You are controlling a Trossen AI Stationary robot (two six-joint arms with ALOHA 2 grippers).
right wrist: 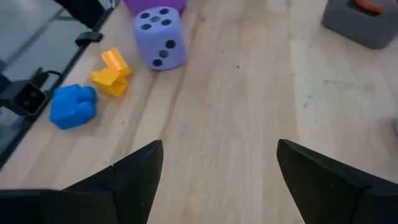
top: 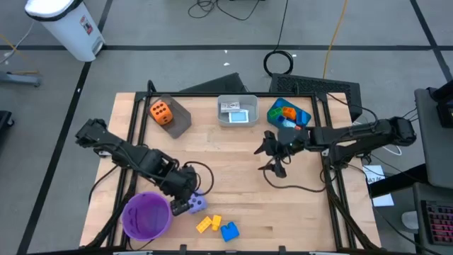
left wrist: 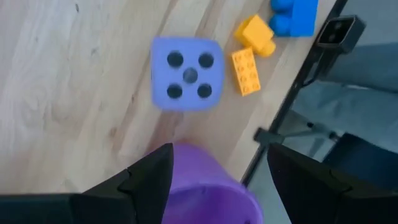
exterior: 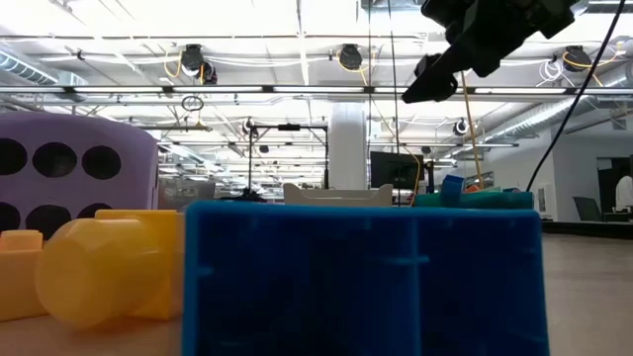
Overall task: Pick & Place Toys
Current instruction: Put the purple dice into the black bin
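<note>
A purple dotted die (top: 197, 204) stands on the table beside the purple bowl (top: 146, 214). A yellow brick (top: 207, 224) and a blue brick (top: 228, 231) lie near the front edge. My left gripper (left wrist: 217, 180) hangs open above the bowl's rim (left wrist: 208, 186), next to the die (left wrist: 186, 73), with nothing between its fingers. My right gripper (top: 273, 157) is open over the table's middle right, pointing toward the die (right wrist: 160, 37) and the bricks (right wrist: 111, 73). An orange die (top: 161, 111) sits in a grey bin.
Along the far edge stand a grey bin (top: 173, 115), a white bin (top: 237, 112) and a teal bin (top: 288, 113) holding several toys. A dark cable (top: 297, 188) trails across the table's right part. In the low view the blue brick (exterior: 361, 282) blocks the lower middle of the sight.
</note>
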